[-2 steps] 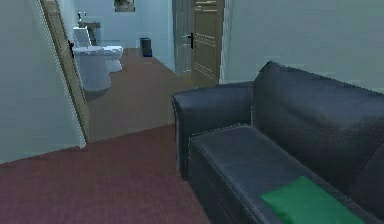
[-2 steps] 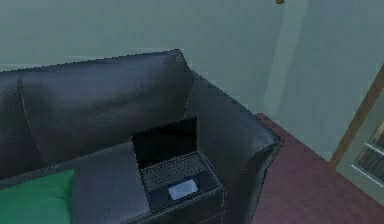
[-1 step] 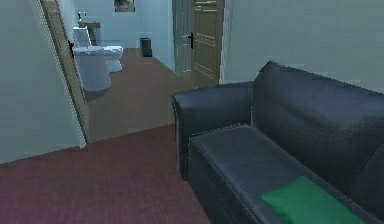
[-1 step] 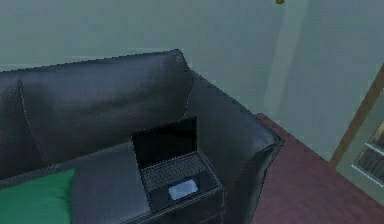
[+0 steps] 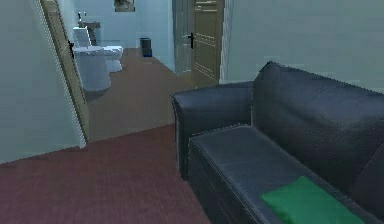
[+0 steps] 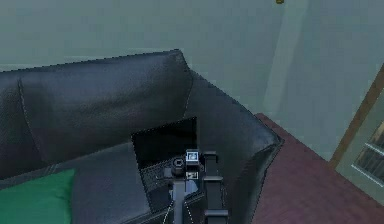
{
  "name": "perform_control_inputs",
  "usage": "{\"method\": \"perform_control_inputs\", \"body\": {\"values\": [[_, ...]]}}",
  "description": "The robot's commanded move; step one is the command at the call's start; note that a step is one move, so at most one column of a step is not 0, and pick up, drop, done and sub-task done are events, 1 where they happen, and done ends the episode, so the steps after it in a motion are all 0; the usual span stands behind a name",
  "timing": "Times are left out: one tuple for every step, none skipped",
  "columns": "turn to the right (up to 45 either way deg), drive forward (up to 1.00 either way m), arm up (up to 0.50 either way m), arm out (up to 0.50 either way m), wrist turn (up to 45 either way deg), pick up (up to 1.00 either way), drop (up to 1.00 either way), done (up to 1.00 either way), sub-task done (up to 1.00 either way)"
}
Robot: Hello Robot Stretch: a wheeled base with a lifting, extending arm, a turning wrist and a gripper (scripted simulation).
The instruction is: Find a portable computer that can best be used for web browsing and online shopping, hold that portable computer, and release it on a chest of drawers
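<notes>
Black upholstery covers a sofa [image 5: 300,120] that takes up the forward view from two o'clock down to five o'clock. A green cushion [image 5: 310,203] lies on its seat at five o'clock. A reddish-brown floor [image 5: 100,180] spreads from seven o'clock toward the centre. At ten o'clock a wooden door [image 5: 62,60] stands ajar beside a white toilet [image 5: 95,65]. At eleven o'clock a small dark bin [image 5: 146,46] sits against the far wall, and at twelve o'clock there is an open panelled door [image 5: 205,40].

In the arm side view the same sofa [image 6: 90,100] runs from nine o'clock to four o'clock beneath a pale wall [image 6: 150,30]. The portable computer [image 6: 165,145] sits on the sofa seat just below the centre, its lid raised and its screen dark. The green cushion [image 6: 35,195] lies well apart from it at eight o'clock.

The arm [image 6: 212,200] rises from six o'clock. The claw [image 6: 178,172] appears at the lower corner of the computer's screen, on the four o'clock side. How its fingers stand cannot be told. With the computer lying on the seat behind it, I also cannot tell whether it holds anything or touches the machine.
</notes>
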Motion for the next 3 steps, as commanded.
{"method": "perform_control_inputs", "body": {"values": [[0.0, 0.0, 0.0, 0.0, 45.0, 0.0, 0.0, 0.0, 0.0], [0.0, 0.0, 0.0, 0.0, 45.0, 0.0, 0.0, 0.0, 0.0], [0.0, 0.0, 0.0, 0.0, 39.0, 0.0, 0.0, 0.0, 0.0]]}}
